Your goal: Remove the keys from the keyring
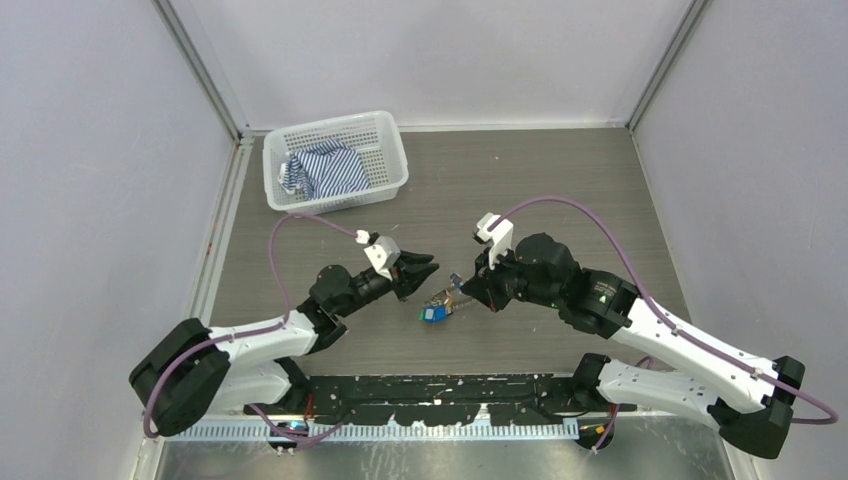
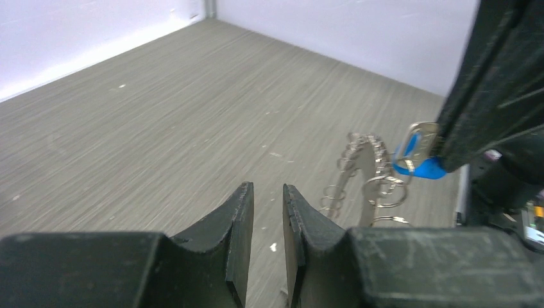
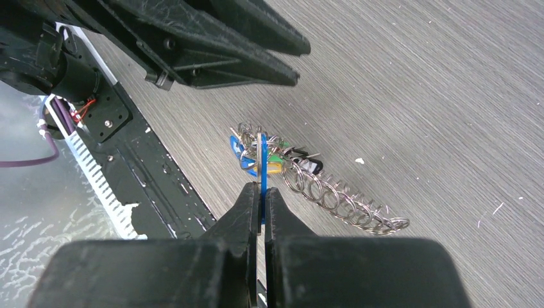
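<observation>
The keyring [image 3: 333, 197] hangs above the grey table as a row of small silvery split rings, with the keys [image 3: 272, 149] and their coloured tags bunched at its near end. My right gripper [image 3: 260, 190] is shut on a blue-tagged key [image 3: 262, 163], seen edge-on between its fingers. In the top view the bunch [image 1: 438, 305] sits between both grippers, with the right gripper [image 1: 466, 286] at its right end. My left gripper [image 1: 428, 270] hovers just left of it. The left gripper [image 2: 268, 190] is open a narrow gap and empty, the keys [image 2: 369, 168] hanging to its right.
A white mesh basket [image 1: 388, 160] holding a striped blue and white cloth [image 1: 325, 170] stands at the back left. The black base rail [image 1: 440, 385] runs along the near edge, close to the keys. White walls enclose the table on three sides.
</observation>
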Motion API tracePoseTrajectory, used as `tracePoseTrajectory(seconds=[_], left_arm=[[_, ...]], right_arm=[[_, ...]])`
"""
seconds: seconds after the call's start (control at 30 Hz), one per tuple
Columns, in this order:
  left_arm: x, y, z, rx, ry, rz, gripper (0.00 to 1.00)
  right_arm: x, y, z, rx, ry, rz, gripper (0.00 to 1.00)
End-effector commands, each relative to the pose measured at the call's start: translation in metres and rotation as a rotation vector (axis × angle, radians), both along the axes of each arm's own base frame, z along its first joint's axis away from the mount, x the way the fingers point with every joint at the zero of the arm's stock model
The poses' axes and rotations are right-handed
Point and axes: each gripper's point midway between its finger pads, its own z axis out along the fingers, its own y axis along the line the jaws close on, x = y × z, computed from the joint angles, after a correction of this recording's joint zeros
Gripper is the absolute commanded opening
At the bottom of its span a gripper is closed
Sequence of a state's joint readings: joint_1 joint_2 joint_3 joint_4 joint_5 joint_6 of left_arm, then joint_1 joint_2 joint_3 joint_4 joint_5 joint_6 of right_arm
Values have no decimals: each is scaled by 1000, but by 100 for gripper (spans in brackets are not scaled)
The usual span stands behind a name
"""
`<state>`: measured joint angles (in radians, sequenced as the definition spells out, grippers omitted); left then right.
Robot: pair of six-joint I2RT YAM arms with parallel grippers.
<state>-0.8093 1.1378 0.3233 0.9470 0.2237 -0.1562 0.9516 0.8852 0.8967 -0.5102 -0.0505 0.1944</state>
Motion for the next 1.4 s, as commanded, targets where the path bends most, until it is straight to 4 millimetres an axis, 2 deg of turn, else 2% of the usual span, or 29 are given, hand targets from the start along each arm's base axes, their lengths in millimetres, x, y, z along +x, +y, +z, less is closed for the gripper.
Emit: tracePoseTrajectory(seconds=[0.0,0.23,0.63,1.03,1.37], left_arm=[[-26,-12,32,-122,-69,-171,25],[-41,-19,35,-152,-62,-287,25],[-54,-29,31,-179,-15,-399,24],[-53,-37,16,-169,35,-431,23],[-50,-41,14,-176,47,-432,22]], right_arm=[[0,5,34,103,-72,21,1],[-2,5,40,118,-80,30,1],[-5,2,48,119,-87,36,1],[-3,3,46,108,-84,36,1],[-2,4,43,89,-78,40,1]])
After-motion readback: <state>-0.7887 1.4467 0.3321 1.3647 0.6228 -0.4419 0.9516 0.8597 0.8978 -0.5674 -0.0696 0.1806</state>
